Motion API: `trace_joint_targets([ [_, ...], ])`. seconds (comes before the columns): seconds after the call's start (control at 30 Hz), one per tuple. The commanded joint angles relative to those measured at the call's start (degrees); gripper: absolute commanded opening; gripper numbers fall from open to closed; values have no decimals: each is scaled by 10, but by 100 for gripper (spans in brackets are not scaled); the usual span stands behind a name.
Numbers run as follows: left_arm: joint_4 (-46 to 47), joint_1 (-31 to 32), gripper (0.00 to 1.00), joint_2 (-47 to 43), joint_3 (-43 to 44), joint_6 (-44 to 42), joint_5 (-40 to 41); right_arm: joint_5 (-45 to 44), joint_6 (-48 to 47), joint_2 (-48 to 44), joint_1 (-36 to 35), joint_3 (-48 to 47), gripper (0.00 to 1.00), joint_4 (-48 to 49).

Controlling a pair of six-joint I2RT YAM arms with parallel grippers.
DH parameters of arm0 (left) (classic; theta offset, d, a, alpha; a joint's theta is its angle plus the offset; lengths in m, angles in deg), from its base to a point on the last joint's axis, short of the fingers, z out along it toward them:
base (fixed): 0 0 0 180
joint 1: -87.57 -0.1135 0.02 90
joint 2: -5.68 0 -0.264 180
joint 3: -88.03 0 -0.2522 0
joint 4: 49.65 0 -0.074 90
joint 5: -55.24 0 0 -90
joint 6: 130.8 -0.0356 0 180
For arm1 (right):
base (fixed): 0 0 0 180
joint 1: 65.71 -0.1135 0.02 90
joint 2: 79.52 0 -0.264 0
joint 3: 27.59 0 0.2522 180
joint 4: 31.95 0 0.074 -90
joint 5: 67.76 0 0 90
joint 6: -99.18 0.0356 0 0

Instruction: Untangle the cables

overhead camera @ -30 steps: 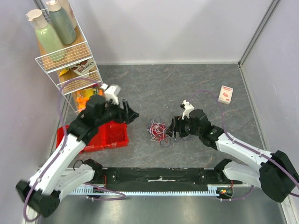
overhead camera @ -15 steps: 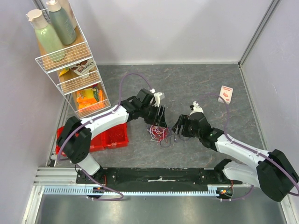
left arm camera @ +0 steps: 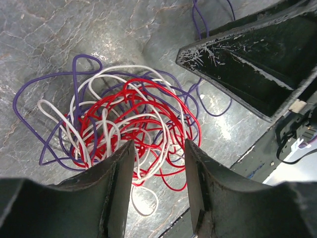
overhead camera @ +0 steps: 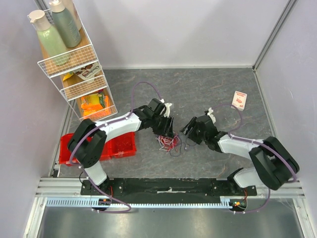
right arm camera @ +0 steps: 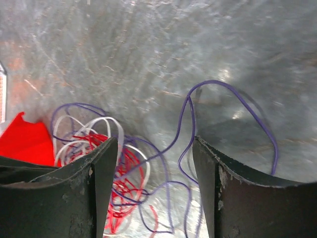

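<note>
The cables (overhead camera: 169, 143) lie as one loose tangle of red, white and purple strands on the grey table, between my two grippers. My left gripper (overhead camera: 168, 131) hangs over the tangle's back side. In the left wrist view its jaws (left arm camera: 158, 146) are open, with red and white loops of the cables (left arm camera: 124, 116) running between the fingers. My right gripper (overhead camera: 187, 133) is just right of the tangle. It is also open (right arm camera: 154, 144), with purple strands (right arm camera: 190, 119) crossing the gap and the red and white cables (right arm camera: 116, 166) by its left finger.
A red bin (overhead camera: 124, 144) sits left of the tangle, partly under the left arm. A wire rack (overhead camera: 79, 64) with bottles and packets stands at the back left. A small white and red box (overhead camera: 239, 99) lies at the right. A rail (overhead camera: 163, 191) runs along the near edge.
My left arm has swung from over the red bin to the tangle and lowered onto it. Both grippers' jaws have narrowed. The right gripper has drawn back slightly to the right.
</note>
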State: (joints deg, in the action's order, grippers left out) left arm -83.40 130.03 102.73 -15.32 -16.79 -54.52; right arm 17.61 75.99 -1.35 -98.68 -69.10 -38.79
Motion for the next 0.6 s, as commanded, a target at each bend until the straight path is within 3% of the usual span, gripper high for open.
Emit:
trace_joint_targets([
  [0.0,9,-1,51,17,12,-6,20,33,33,53,1,-26,70,53],
  [0.13,5,-1,49,29,14,-7,33,-11,10,60,1,-33,64,51],
  [0.2,5,-1,48,32,15,-5,31,-40,-6,61,2,-37,55,54],
  [0.33,1,-1,47,41,15,-4,44,-3,-34,64,24,-49,0,73],
  [0.57,-8,-1,46,65,20,3,63,10,-138,-77,26,-107,0,-23],
])
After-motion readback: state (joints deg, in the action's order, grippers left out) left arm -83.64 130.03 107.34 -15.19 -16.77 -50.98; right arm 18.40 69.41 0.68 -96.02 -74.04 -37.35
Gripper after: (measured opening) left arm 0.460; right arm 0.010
